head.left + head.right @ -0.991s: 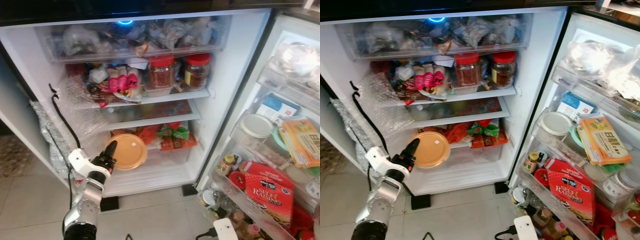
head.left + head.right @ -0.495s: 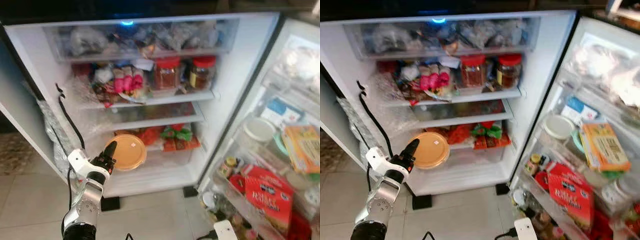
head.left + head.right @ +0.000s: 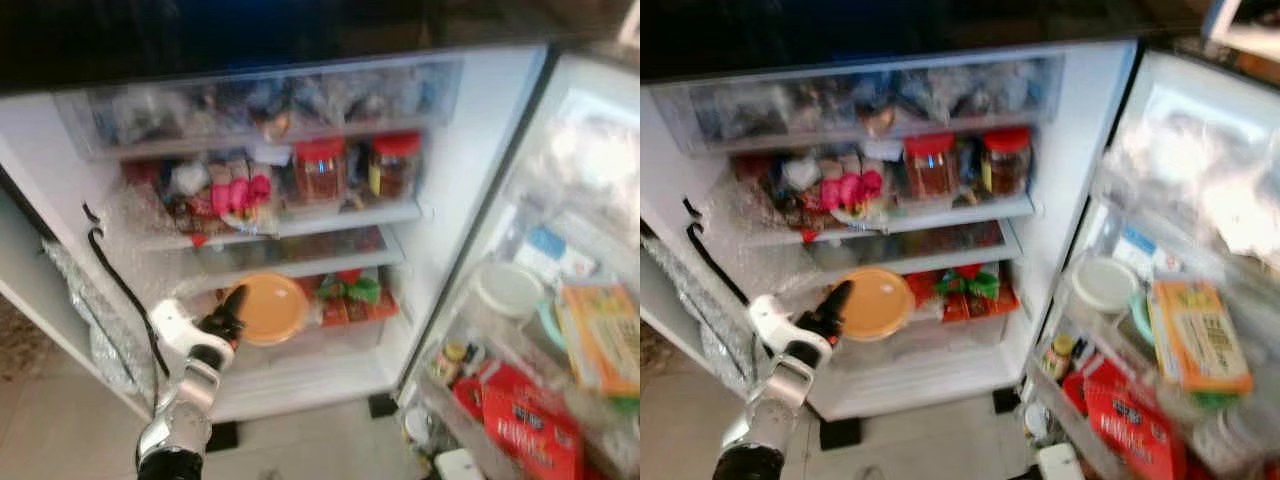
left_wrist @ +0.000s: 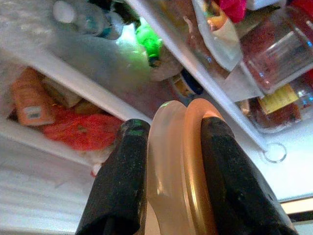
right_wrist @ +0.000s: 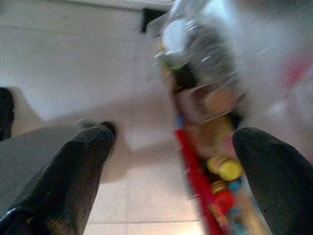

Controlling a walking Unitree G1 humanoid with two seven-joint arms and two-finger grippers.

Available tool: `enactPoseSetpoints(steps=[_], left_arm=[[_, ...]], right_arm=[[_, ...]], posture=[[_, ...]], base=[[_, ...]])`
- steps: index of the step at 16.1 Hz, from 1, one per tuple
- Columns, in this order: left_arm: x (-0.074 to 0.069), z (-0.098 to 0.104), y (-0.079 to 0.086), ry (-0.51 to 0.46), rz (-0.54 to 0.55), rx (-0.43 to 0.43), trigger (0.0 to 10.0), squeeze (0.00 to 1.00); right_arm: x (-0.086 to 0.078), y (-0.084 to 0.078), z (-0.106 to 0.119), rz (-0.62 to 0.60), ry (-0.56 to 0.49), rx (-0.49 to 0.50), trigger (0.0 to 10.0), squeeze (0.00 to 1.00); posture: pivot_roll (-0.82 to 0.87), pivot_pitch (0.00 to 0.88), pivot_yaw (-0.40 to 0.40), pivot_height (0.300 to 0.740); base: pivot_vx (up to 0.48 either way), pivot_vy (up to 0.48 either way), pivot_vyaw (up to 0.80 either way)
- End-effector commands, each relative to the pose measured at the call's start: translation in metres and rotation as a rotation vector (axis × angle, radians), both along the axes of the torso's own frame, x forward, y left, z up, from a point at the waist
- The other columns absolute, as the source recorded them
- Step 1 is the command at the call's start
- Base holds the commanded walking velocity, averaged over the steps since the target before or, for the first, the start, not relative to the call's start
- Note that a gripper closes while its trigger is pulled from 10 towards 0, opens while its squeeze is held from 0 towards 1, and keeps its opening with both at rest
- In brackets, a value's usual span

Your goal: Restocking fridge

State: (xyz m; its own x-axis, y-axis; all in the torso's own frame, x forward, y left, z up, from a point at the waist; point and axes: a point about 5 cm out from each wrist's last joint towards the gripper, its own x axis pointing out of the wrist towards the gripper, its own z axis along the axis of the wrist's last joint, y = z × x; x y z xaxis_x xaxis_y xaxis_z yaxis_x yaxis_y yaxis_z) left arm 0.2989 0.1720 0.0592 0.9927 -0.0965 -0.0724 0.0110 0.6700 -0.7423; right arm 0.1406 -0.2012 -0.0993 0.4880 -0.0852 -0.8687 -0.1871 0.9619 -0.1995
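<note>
Left wrist view shows the left gripper [image 4: 168, 161] with its two black fingers [image 4: 122, 186] clamped on the edge of a round orange-lidded container [image 4: 183, 166], held on edge at the front of the open fridge [image 3: 470, 150], just before the lower shelf [image 3: 300, 250] and its red and green packets [image 3: 350, 295]. Two red-capped jars [image 3: 322, 170] stand on the shelf above. The right gripper [image 5: 171, 161] hangs low beside the door's bottom rack [image 3: 480, 420], fingers spread wide with nothing between them.

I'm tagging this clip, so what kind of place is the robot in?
Probably a home kitchen: an open fridge with red-lidded jars, stocked door racks and a tiled floor; left gripper holds an orange-lidded container.
</note>
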Motion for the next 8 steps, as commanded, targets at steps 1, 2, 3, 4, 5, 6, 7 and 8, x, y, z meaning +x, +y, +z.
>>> enactPoseSetpoints(steps=[1,2,3,4,5,6,7,8], left_arm=[[-0.0024,0.0001,0.0156,0.009,0.028,0.038,10.0,0.00],[-0.0030,-0.0014,0.0150,0.017,0.019,0.043,10.0,0.00],[-0.0033,-0.0021,0.0145,0.019,0.013,0.040,10.0,0.00],[-0.0036,-0.0028,0.0141,0.024,0.008,0.042,10.0,0.00],[-0.0042,-0.0041,0.0132,0.031,0.000,0.045,10.0,0.00],[-0.0048,-0.0050,0.0123,0.034,-0.009,0.043,10.0,0.00],[-0.0051,-0.0056,0.0116,0.036,-0.017,0.045,10.0,0.00],[-0.0052,-0.0057,0.0115,0.036,-0.018,0.045,10.0,0.00]], right_arm=[[0.0006,0.0114,-0.0015,0.016,0.005,0.024,10.0,0.00],[-0.0004,0.0113,-0.0018,0.017,0.008,0.023,10.0,0.00],[-0.0010,0.0113,-0.0021,0.018,0.010,0.024,10.0,0.00],[-0.0014,0.0112,-0.0022,0.018,0.010,0.024,10.0,0.00],[-0.0025,0.0112,-0.0026,0.018,0.014,0.024,10.0,0.00],[-0.0034,0.0114,-0.0029,0.018,0.016,0.024,10.0,0.00],[-0.0043,0.0117,-0.0032,0.018,0.019,0.023,10.0,0.00],[-0.0046,0.0118,-0.0034,0.018,0.019,0.023,10.0,0.00]], posture=[[-0.13,0.070,-0.018,0.740],[-0.13,0.070,-0.018,0.740],[-0.13,0.070,-0.018,0.740],[-0.13,0.071,-0.018,0.740],[-0.13,0.071,-0.018,0.740],[-0.13,0.072,-0.018,0.740],[-0.13,0.072,-0.018,0.740],[-0.13,0.072,-0.018,0.740]], base=[[0.000,0.000,0.00],[0.000,0.000,0.00],[0.000,0.000,0.00],[0.000,0.000,0.00],[0.000,0.000,0.00],[0.000,0.000,0.00],[0.000,0.000,0.00],[0.000,0.000,0.00]])
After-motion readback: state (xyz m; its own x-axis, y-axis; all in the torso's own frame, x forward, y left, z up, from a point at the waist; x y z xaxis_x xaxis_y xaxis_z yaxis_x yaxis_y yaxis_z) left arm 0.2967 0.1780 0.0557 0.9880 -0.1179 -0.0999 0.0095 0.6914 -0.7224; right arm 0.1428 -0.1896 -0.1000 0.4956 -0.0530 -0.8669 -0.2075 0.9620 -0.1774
